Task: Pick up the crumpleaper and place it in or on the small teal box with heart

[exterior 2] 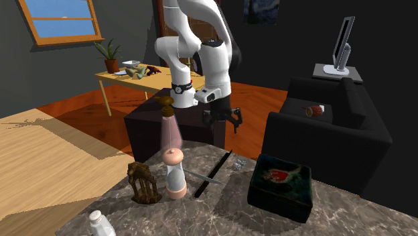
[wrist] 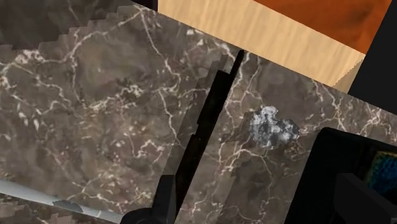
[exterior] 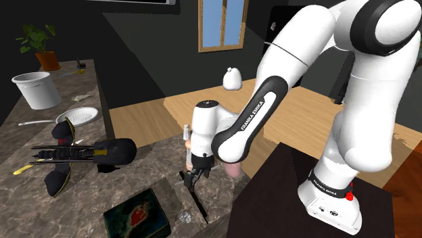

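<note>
The crumpled paper [wrist: 272,125] is a small grey-white wad on the dark marble counter [wrist: 95,114], lying between a long black rod [wrist: 205,127] and the box. The small box [exterior: 136,216] is dark with a teal lid and a red heart; it also shows in the second exterior view [exterior 2: 281,184] and beside the gripper in the wrist view [wrist: 331,159]. My gripper [exterior: 193,177] hangs open above the counter's edge, a short way over the paper [exterior: 184,216], with nothing between its fingers. From the other side the gripper [exterior 2: 224,119] hovers above the rod [exterior 2: 214,173].
A pink bottle [exterior 2: 170,131], a pale grinder [exterior 2: 175,171] and a bronze figurine [exterior 2: 143,182] stand near the counter edge. Farther along sit a black winged object [exterior: 88,154], a white plate [exterior: 81,116] and a white bucket [exterior: 37,88]. A dark sofa [exterior 2: 328,127] stands behind.
</note>
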You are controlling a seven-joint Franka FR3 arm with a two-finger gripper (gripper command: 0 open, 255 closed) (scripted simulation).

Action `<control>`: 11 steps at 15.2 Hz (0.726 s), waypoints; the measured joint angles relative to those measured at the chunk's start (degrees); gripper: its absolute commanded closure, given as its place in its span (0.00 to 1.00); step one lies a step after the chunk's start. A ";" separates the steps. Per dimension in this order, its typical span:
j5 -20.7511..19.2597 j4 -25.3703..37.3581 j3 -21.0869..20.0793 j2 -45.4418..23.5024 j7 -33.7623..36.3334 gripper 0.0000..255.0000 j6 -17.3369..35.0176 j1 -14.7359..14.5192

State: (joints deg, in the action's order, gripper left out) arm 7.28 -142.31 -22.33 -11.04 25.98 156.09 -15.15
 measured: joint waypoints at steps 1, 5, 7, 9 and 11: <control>-1.49 0.92 0.46 -1.89 1.44 0.00 1.04 -0.91; -7.62 6.68 4.13 -11.43 7.01 0.00 5.16 -6.09; -9.76 10.26 6.10 -16.05 9.55 0.00 6.51 -9.36; -10.96 13.06 7.49 -19.44 10.91 0.00 7.29 -11.52; -11.45 14.28 8.18 -21.19 11.50 0.00 7.91 -12.52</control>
State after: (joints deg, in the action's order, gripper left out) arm -4.17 -128.03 -14.15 -32.23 37.47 164.00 -27.67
